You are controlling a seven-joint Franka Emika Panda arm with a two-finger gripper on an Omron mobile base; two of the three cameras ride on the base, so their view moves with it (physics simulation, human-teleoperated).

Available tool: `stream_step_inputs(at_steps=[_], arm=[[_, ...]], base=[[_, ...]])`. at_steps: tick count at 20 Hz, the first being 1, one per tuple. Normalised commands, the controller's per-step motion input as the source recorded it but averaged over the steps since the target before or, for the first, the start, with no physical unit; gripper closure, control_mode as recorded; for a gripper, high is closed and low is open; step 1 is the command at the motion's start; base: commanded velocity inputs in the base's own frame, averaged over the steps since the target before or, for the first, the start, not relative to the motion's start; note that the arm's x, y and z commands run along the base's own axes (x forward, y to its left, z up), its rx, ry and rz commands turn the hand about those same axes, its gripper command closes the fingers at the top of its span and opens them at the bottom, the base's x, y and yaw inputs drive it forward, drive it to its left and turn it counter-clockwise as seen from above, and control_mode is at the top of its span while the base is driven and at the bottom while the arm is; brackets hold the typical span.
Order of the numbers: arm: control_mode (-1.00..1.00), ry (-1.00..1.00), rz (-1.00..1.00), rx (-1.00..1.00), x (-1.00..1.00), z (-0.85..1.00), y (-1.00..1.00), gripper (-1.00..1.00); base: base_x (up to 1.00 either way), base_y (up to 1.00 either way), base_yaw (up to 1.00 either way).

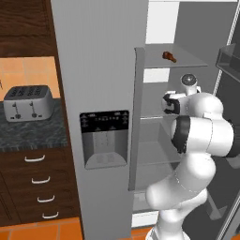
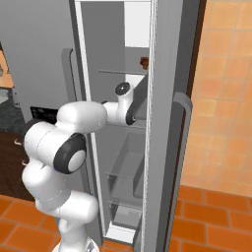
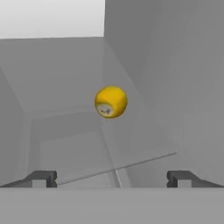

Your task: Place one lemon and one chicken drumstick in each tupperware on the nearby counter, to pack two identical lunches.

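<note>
Lemon, round and yellow (image 3: 111, 102), rests on a clear glass fridge shelf (image 3: 144, 131), well ahead of the wide-open, empty claw (image 3: 111, 178); brown chicken drumstick (image 1: 169, 56) lies higher.

Kitchen with open grey fridge (image 1: 101, 70)
Orange tile floor (image 2: 216, 216), dark wood drawers (image 1: 33, 187), silver toaster (image 1: 28, 102) left of the fridge.

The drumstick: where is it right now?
The drumstick lies on the fridge's top glass shelf in the left base view, above the arm's wrist; the right base view shows it near the shelf's right end.
</note>
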Motion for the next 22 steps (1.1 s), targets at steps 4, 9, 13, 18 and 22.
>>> stream_step_inputs(at_steps=[4,9,13,18,22], arm=[[-1.00,0.00,0.00,0.03,0.35,-0.05,-0.35,-1.00],[-1.00,0.01,0.00,0.03,0.47,-0.16,-0.31,-1.00],[-1.00,0.03,0.00,0.03,0.55,-0.26,-0.25,-1.00],[-1.00,0.03,0.00,0.01,0.55,-0.25,-0.17,-1.00],[-1.00,0.04,0.00,0.01,0.60,-0.23,-0.07,-1.00]], base=[[0.00,0.00,0.00],[0.00,0.00,0.00],[0.00,0.00,0.00],[0.00,0.00,0.00],[0.00,0.00,0.00]])
